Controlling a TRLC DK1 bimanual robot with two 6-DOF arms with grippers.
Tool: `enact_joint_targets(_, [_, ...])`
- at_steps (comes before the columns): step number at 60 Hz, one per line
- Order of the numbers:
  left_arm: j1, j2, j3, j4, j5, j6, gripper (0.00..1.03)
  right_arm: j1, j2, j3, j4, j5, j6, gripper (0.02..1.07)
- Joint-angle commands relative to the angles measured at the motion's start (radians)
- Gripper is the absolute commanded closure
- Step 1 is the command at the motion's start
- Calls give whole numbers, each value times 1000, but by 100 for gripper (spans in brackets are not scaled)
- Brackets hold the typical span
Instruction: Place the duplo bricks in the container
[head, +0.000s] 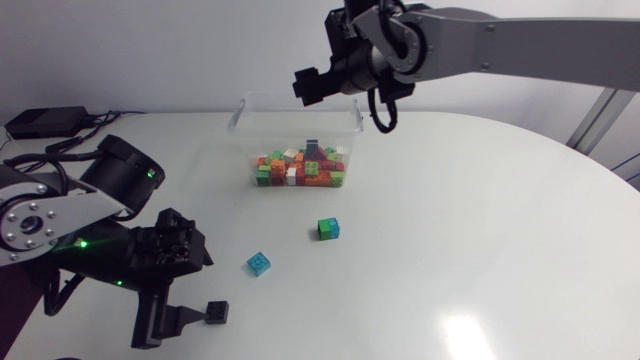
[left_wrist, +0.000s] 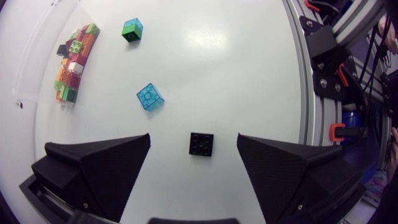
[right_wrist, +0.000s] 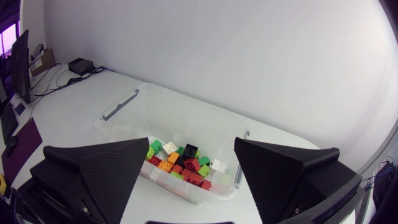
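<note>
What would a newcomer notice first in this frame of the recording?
A heap of bright bricks in the clear container at the far side of the table, with the open right hand above it. Nearer lie three loose ones: a green brick, a blue brick, and a black brick below the fingers of the open left hand, untouched.

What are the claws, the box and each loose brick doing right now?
left gripper, open, empty
right gripper, open, above container
container, open-topped, holding many bricks
black brick, on table below left gripper's fingers, untouched
blue brick, loose on table
green brick, loose on table
</note>
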Motion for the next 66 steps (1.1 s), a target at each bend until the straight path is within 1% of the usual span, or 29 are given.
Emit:
enact_joint_targets(1, [-9,41,-22,-13,-14,51,7,9,-98,-114,9,-6,-15,6])
enact_joint_targets(7, [-8,93,-27,-5,-32,77,7,20,-202,-252,7,-14,-14,6])
enact_joint_targets(10, [-9,130,-31,7,-46,85,9,26,-241,-313,5,-15,-12,6])
enact_joint_targets(16, [-12,200,-33,41,-58,88,12,46,-282,-405,-8,-14,-6,6])
enact_joint_targets(20, [-14,236,-34,65,-61,88,12,60,-305,-458,-16,-14,3,6])
enact_joint_targets(24, [-15,265,-36,85,-67,87,13,66,-310,-478,-36,-14,16,6])
enact_joint_targets(27, [-17,292,-34,99,-78,85,16,69,-311,-488,-53,-14,29,6])
enact_joint_targets(29, [-17,302,-34,101,-81,85,17,71,-313,-493,-54,-15,29,6])
enact_joint_targets(30, [-17,320,-36,108,-87,85,19,72,-313,-496,-62,-14,31,6])
enact_joint_targets(34, [-21,341,-39,121,-90,87,21,83,-307,-493,-90,-14,37,6])
enact_joint_targets(38, [-34,360,-45,131,-98,80,27,91,-281,-481,-128,-15,60,6])
enact_joint_targets(43, [-48,374,-56,148,-101,71,27,97,-257,-487,-133,-15,78,6])
enact_joint_targets(47, [-63,400,-63,171,-107,54,35,106,-210,-482,-142,-15,100,7])
enact_joint_targets(48, [-68,412,-65,180,-110,45,40,109,-195,-476,-154,-15,108,7])
enact_joint_targets(50, [-71,420,-68,191,-110,39,46,111,-164,-456,-183,-15,121,7])
enact_joint_targets(53, [-83,430,-79,214,-112,25,63,111,-121,-431,-217,-35,140,7])
enact_joint_targets(54, [-84,433,-80,219,-112,21,66,112,-107,-422,-223,-38,143,7])
enact_joint_targets(60, [-91,449,-76,220,-116,4,67,117,-29,-370,-286,-44,167,7])
enact_joint_targets(66, [-86,410,-65,196,-116,2,68,120,46,-306,-352,-61,189,8])
